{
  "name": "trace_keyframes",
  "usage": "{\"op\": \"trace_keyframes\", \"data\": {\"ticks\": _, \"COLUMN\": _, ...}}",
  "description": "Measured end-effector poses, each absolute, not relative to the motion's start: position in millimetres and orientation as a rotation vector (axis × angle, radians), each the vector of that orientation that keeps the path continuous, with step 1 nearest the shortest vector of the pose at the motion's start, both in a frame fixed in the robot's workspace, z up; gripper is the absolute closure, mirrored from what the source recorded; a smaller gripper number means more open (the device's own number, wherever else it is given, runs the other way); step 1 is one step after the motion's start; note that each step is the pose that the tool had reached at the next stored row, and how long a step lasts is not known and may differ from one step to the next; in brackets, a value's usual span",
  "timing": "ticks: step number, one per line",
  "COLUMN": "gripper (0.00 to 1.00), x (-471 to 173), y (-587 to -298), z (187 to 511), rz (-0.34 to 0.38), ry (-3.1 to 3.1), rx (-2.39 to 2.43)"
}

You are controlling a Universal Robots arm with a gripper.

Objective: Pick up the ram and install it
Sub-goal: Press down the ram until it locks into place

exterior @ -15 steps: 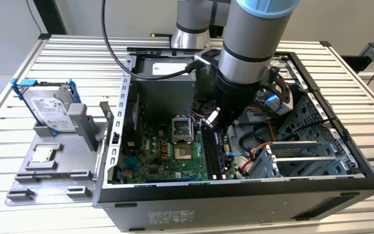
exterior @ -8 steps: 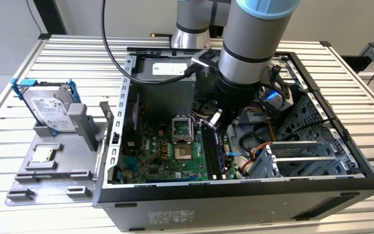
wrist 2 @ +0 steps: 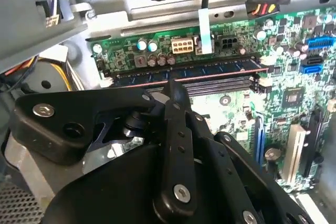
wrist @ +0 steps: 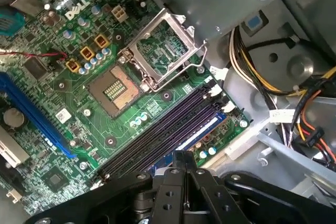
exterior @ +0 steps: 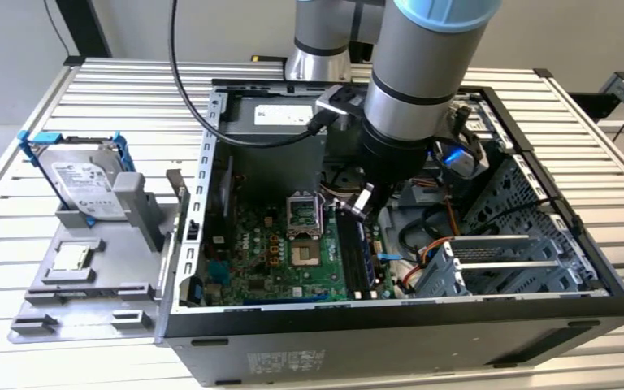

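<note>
black linkage parts of the gripper point(wrist 2: 176, 95) lie closest to us in both wrist views, and its fingers point(wrist: 184, 158) are pressed together into one narrow tip with no gap that we can see and nothing between them. this tip stands just above the row of memory slots point(wrist: 168, 124) on the motherboard point(wrist: 58, 129).

we see the ram point(wrist 2: 184, 72) in the second wrist view as a long, thin, dark blue-green stick with a line of small black chips along its face. it stands upright on its edge in one of the slots, the one nearer to the edge of the board with the round capacitors, and it runs along nearly the whole length of the slot. a reddish line shows along its lower edge. the neighbour slots beside it are dark and bare. in the first wrist view a pale blue strip point(wrist: 202, 129) shows in the slot farthest from the cpu socket point(wrist: 157, 51), which has its metal frame lifted open; we cannot tell surely if this strip is the ram.

in the exterior view the arm point(exterior: 415, 89) reaches down into the open computer case point(exterior: 399, 325), and the gripper point(exterior: 362, 207) is over the slots near the middle of the board. outside the case, on the exterior view's left, a silver hard drive point(exterior: 79, 175) sits in a blue frame on a grey stand point(exterior: 90, 284).
</note>
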State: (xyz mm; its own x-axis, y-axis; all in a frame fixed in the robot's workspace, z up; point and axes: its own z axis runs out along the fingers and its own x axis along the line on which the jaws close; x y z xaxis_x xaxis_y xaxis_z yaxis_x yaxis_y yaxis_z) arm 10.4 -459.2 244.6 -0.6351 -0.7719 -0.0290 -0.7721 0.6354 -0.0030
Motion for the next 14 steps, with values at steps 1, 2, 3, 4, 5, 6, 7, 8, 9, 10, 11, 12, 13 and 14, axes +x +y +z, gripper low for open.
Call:
{"op": "trace_keyframes", "data": {"ticks": 1, "gripper": 1.00, "x": 10.4, "y": -459.2, "z": 244.6, "rz": 0.015, "ry": 2.806, "rx": -1.350}}
{"op": "trace_keyframes", "data": {"ticks": 2, "gripper": 1.00, "x": 10.4, "y": -459.2, "z": 244.6, "rz": 0.016, "ry": 2.797, "rx": -1.370}}
{"op": "trace_keyframes", "data": {"ticks": 3, "gripper": 1.00, "x": 10.5, "y": -459.2, "z": 244.6, "rz": 0.015, "ry": 2.784, "rx": -1.393}}
{"op": "trace_keyframes", "data": {"ticks": 4, "gripper": 1.00, "x": 10.5, "y": -459.2, "z": 244.6, "rz": 0.015, "ry": 2.772, "rx": -1.416}}
{"op": "trace_keyframes", "data": {"ticks": 5, "gripper": 1.00, "x": 10.5, "y": -459.2, "z": 244.6, "rz": 0.015, "ry": 2.752, "rx": -1.453}}
{"op": "trace_keyframes", "data": {"ticks": 6, "gripper": 1.00, "x": 10.5, "y": -459.2, "z": 244.6, "rz": 0.016, "ry": 2.738, "rx": -1.479}}
{"op": "trace_keyframes", "data": {"ticks": 7, "gripper": 1.00, "x": 10.4, "y": -459.2, "z": 244.6, "rz": 0.016, "ry": 2.724, "rx": -1.506}}
{"op": "trace_keyframes", "data": {"ticks": 8, "gripper": 1.00, "x": 10.4, "y": -459.2, "z": 244.6, "rz": 0.016, "ry": 2.709, "rx": -1.531}}
{"op": "trace_keyframes", "data": {"ticks": 9, "gripper": 1.00, "x": 10.4, "y": -459.2, "z": 244.6, "rz": 0.017, "ry": 2.691, "rx": -1.562}}
{"op": "trace_keyframes", "data": {"ticks": 10, "gripper": 1.00, "x": 10.4, "y": -459.2, "z": 244.6, "rz": 0.017, "ry": 2.677, "rx": -1.585}}
{"op": "trace_keyframes", "data": {"ticks": 11, "gripper": 1.00, "x": 10.5, "y": -459.2, "z": 244.6, "rz": 0.016, "ry": 2.657, "rx": -1.616}}
{"op": "trace_keyframes", "data": {"ticks": 12, "gripper": 1.00, "x": 10.5, "y": -459.2, "z": 244.6, "rz": 0.014, "ry": 2.641, "rx": -1.639}}
{"op": "trace_keyframes", "data": {"ticks": 13, "gripper": 1.00, "x": 10.5, "y": -459.2, "z": 244.6, "rz": 0.010, "ry": 2.611, "rx": -1.677}}
{"op": "trace_keyframes", "data": {"ticks": 14, "gripper": 1.00, "x": 10.5, "y": -459.2, "z": 244.5, "rz": 0.009, "ry": 2.594, "rx": -1.699}}
